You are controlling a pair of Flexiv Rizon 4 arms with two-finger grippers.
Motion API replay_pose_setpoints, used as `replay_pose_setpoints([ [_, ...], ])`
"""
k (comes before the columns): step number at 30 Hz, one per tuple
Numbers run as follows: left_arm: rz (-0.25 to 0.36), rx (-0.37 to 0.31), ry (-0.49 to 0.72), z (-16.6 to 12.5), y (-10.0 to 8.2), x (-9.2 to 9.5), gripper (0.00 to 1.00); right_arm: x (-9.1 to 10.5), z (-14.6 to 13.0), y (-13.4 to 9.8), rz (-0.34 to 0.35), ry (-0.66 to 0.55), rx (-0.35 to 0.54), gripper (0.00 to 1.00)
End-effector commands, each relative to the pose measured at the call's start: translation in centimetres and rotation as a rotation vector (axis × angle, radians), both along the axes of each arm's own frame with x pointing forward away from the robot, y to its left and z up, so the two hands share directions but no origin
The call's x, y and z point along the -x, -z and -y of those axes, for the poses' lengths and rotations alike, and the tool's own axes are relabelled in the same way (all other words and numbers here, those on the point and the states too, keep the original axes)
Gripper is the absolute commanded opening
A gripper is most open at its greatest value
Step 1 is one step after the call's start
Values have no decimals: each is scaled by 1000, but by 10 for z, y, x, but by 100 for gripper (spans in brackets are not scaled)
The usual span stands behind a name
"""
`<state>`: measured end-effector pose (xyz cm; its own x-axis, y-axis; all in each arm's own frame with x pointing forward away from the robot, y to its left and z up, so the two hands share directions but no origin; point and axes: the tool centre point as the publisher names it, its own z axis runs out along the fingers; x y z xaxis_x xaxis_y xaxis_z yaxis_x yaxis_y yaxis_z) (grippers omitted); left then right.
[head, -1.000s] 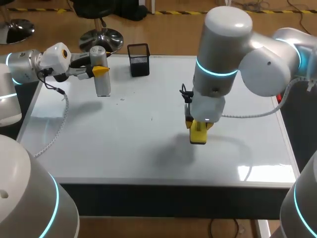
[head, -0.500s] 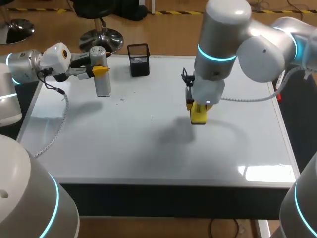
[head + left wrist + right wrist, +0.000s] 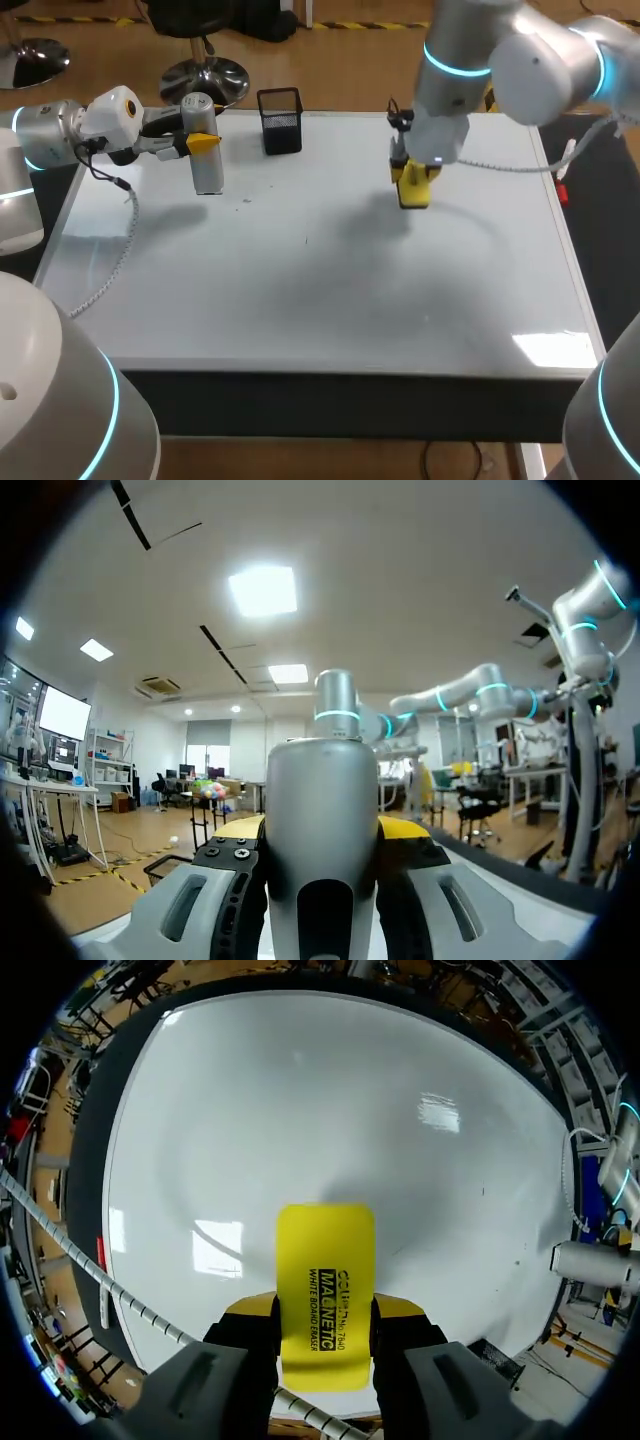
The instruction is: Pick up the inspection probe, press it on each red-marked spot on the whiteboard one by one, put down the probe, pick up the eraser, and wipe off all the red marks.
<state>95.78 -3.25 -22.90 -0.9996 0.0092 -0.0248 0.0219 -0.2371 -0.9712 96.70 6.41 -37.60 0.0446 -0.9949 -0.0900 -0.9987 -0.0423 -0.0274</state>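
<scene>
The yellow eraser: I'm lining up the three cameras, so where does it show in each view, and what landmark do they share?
Head view: eraser held in the right gripper, over the whiteboard's far right part.
Left wrist view: not in it.
Right wrist view: eraser between the right gripper's fingers, whiteboard beyond.
Landmark: the silver probe, in all three.

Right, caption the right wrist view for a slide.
Right jaws shut on the yellow eraser, whiteboard ahead.
</scene>
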Motion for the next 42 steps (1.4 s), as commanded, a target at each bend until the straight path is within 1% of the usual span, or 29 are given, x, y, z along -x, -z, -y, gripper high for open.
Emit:
replay_pose_setpoints([
  [1,2,-1,-3,0,-1,1,0,-48,-7,2,-93,-20,21,0],
  [3,2,-1,-3,0,-1,1,0,-58,-9,2,-98,-22,19,0],
  [5,2,-1,-3,0,-1,1,0,-75,-9,5,-111,-27,17,0],
  [10,2,-1,-3,0,-1,1,0,-99,-17,5,-129,-31,21,0],
  [15,2,-1,-3,0,-1,1,0,-113,-35,4,-145,-45,7,0],
  [21,2,-1,-3,0,-1,1,0,-125,-61,8,-159,-68,-8,0],
  [25,2,-1,-3,0,-1,1,0,-131,-72,12,-167,-69,-13,0],
  [28,2,-1,-3,0,-1,1,0,-139,-76,15,-178,-71,-23,0],
  [37,2,-1,-3,0,-1,1,0,-154,-90,16,-196,-75,-7,0],
  [42,2,-1,-3,0,-1,1,0,-157,-92,28,-215,-53,18,0],
])
